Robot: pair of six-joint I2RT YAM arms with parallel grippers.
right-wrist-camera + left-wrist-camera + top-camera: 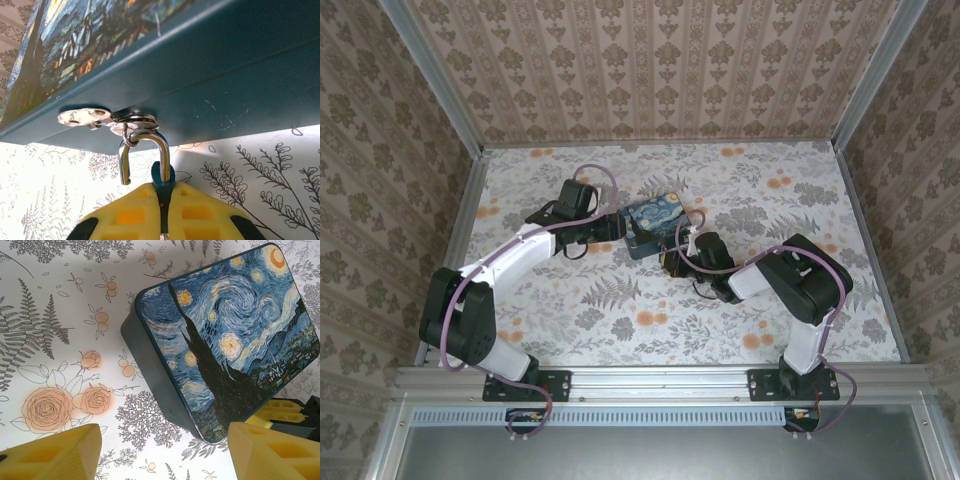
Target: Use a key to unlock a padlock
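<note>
A: Where does the padlock (162,175) lie from the right tool (162,195)?

B: Dead ahead, and in its grip. The right tool is pinched narrow on the small teal body. Only the top of the body shows above the yellow fingers (125,215).

A: Long axis?

B: In line with the fingers. The body is at the wrist end, and the shackle (145,136) is at the far end, toward the box (225,60). The shackle loops through the ring of the hasp (85,117) on the box's side wall. One leg runs into the body. The other hangs free beside it, tip clear of the body. Judged open.

A: The key?

B: Cannot make it out. The keyhole end would lie down between the fingers, hidden. A glint shows low in the gap, too small to name.

A: And the left tool (165,440)?

B: Wide, holding nothing. Its fingers stand to either side of the box's near corner, with the box resting on the flowered bench (620,320). Contact cannot be told. From above it is at the box's left side, across the box from the lock.

A: So the right arm is nearer.

B: It is already on the lock. The coming move likely turns on the free leg, which must come back out through the hasp ring. That means swinging the body about the ring, not pulling straight toward the wrist. The left tool is placed to steady the box if it drags.
</note>
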